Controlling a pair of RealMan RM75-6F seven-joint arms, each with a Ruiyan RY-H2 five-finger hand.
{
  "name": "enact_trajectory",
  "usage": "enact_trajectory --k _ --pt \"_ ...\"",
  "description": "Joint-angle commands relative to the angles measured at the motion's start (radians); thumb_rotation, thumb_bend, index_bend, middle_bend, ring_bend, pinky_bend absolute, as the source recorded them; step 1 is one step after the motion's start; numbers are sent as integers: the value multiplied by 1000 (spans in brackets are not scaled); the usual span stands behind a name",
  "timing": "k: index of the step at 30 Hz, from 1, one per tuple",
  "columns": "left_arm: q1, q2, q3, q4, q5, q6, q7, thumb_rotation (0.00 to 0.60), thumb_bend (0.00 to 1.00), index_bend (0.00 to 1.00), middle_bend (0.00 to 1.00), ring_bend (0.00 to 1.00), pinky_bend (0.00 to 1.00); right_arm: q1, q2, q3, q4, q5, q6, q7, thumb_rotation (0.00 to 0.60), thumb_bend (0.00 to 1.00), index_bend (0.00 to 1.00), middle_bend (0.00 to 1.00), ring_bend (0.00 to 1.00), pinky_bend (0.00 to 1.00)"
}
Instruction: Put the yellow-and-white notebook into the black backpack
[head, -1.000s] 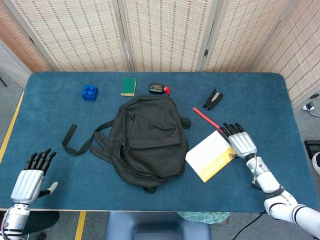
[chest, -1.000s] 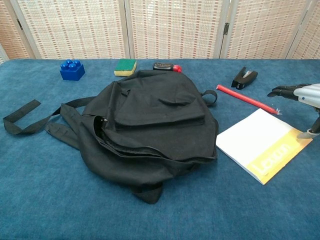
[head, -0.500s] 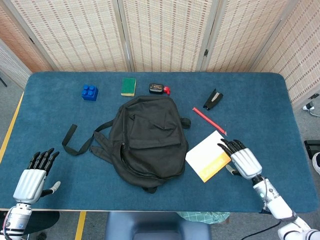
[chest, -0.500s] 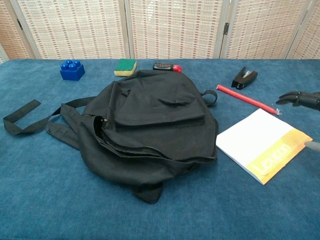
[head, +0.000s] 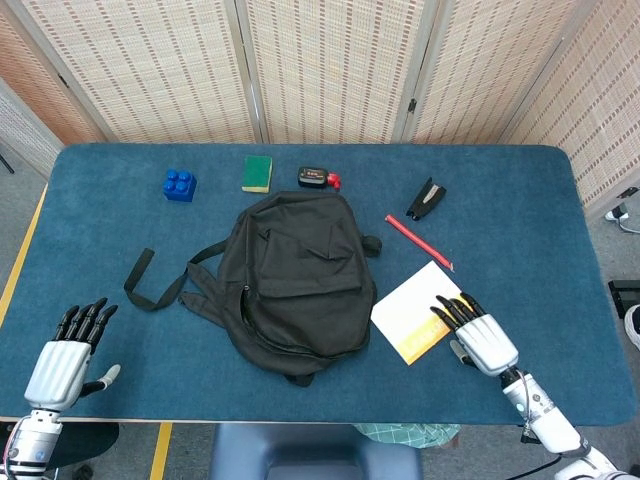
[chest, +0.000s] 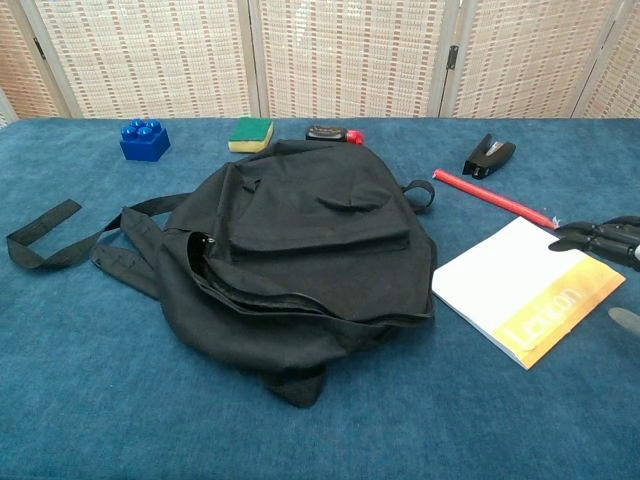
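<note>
The black backpack (head: 295, 283) (chest: 300, 250) lies flat mid-table, its straps trailing left. To its right the yellow-and-white notebook (head: 411, 315) (chest: 515, 285) lies flat on the blue cloth, yellow band toward the near edge. My right hand (head: 477, 334) (chest: 605, 240) sits at the notebook's right edge with fingers spread over its corner, holding nothing. My left hand (head: 68, 353) hovers at the near left edge of the table, fingers straight and apart, empty; the chest view does not show it.
A red pencil (head: 419, 243) and a black stapler (head: 426, 198) lie beyond the notebook. Along the far side stand a blue block (head: 180, 185), a green-and-yellow sponge (head: 257, 172) and a small black-and-red device (head: 318, 178). The table (head: 120, 330) has edges near both hands.
My right hand drew back toward the near edge, then shifted slightly left onto the notebook's right corner. The notebook, backpack and left hand stay put.
</note>
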Motion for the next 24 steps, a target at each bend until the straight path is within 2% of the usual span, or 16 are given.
enact_trajectory --k 1,6,24 --pt "-1 0 0 -1 1 -1 2 600 307 41 48 94 0 0 -21 -4 30 -3 -10 7 600 511 147 74 128 62" --pt "-1 -1 2 -4 -1 -5 5 600 311 38 48 94 0 6 -47 -7 67 -2 -36 6 600 511 130 56 104 31" --pt "-3 0 0 -2 -11 -14 3 600 307 30 48 94 0 21 -98 -4 151 4 -73 20 600 510 94 39 93 17"
